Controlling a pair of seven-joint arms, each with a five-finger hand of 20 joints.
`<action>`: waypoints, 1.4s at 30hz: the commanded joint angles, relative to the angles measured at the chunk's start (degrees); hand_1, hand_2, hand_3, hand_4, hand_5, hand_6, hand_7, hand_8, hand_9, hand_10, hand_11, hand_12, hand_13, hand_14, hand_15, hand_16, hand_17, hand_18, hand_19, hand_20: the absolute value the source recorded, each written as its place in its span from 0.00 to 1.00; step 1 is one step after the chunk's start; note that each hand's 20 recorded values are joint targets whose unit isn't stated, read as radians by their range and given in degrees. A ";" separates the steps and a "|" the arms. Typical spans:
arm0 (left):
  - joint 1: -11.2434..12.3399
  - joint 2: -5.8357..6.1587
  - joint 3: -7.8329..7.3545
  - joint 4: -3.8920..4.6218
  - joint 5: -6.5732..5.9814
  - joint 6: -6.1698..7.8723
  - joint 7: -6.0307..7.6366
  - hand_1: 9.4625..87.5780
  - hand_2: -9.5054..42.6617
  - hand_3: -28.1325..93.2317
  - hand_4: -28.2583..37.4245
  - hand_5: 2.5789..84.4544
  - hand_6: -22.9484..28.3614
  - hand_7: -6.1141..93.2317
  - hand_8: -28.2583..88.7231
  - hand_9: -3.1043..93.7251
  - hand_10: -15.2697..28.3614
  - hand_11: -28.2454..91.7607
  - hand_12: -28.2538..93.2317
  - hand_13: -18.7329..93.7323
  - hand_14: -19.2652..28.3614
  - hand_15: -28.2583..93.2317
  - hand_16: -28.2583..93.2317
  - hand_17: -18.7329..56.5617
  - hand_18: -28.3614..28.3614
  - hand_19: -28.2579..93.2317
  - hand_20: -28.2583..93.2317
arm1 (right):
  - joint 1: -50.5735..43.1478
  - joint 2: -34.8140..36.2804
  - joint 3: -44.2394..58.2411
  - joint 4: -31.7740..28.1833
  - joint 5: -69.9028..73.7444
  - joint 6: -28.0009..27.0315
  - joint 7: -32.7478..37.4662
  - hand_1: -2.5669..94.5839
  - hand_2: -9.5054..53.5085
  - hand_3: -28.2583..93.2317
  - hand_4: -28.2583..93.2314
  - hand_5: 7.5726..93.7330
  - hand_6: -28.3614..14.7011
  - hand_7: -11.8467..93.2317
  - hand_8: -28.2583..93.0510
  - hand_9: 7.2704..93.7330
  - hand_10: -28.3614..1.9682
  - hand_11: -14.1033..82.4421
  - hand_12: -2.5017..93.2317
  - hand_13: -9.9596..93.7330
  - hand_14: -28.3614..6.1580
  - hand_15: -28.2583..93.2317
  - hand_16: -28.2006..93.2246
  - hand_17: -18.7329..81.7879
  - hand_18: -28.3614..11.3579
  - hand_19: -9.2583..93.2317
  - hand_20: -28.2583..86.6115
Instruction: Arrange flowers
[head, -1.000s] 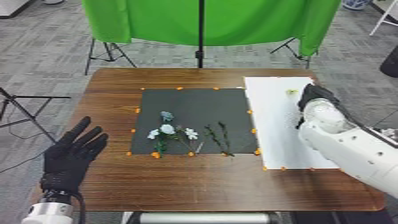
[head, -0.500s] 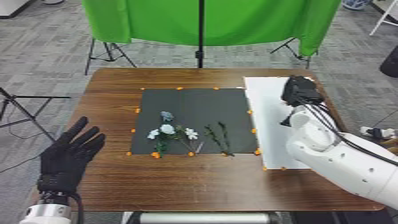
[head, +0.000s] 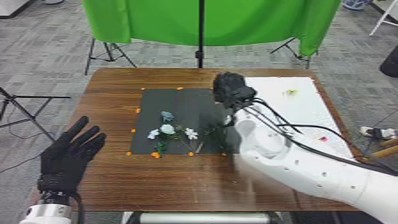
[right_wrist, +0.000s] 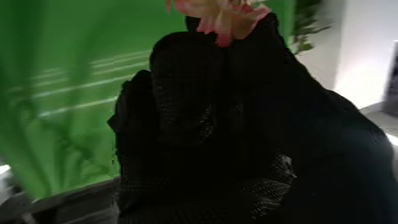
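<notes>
Our right hand (head: 234, 92) is over the far right corner of the dark mat (head: 191, 104), its fingers pinching a pink flower (right_wrist: 220, 17). Our left hand (head: 67, 160), left of the mat, has fingers relaxed. We see white flowers (head: 168, 129) on the mat.

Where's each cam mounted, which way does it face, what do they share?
Head view: on the head, facing forward and down at the table; shows both arms, left hand and right hand.
Right wrist view: on the right wrist, looking along the right hand at a pink-tipped flower and green cloth behind.
Shared: right hand, green cloth.
</notes>
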 joint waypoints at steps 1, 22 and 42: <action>0.38 0.81 0.28 0.13 -0.84 0.75 0.19 0.17 0.29 0.90 0.02 0.41 0.61 0.16 0.16 0.38 0.81 0.40 0.31 0.37 1.00 0.63 0.15 0.09 0.93 0.67 0.27 | -2.69 0.02 -0.69 -0.55 -0.90 -3.37 -1.15 0.66 0.00 0.81 0.00 0.90 0.70 0.30 0.24 0.98 0.71 0.24 0.38 0.86 0.86 0.69 0.50 0.59 0.35 0.89 0.61; 0.11 -0.44 -0.22 0.16 0.16 0.05 -2.21 0.17 0.29 0.90 0.02 0.41 0.61 0.16 0.16 0.38 0.81 0.40 0.31 0.37 1.00 0.63 0.15 0.09 0.93 0.68 0.27 | -7.19 2.09 2.05 -3.67 -3.80 -9.78 -4.72 0.48 0.00 0.88 0.00 0.76 0.70 0.29 0.20 0.73 0.58 0.40 0.21 0.69 0.65 0.77 0.42 0.45 0.29 0.87 0.62; 0.47 -1.42 -0.56 -0.01 1.11 -0.37 -3.03 0.17 0.30 0.90 0.03 0.41 0.62 0.16 0.16 0.38 0.81 0.40 0.30 0.37 1.00 0.63 0.15 0.09 0.93 0.68 0.27 | -6.42 4.26 3.58 -5.55 -2.91 -8.21 -4.84 0.37 0.00 0.93 0.00 0.73 0.69 0.28 0.12 0.69 0.52 0.40 0.18 0.67 0.54 0.83 0.35 0.42 0.20 0.88 0.66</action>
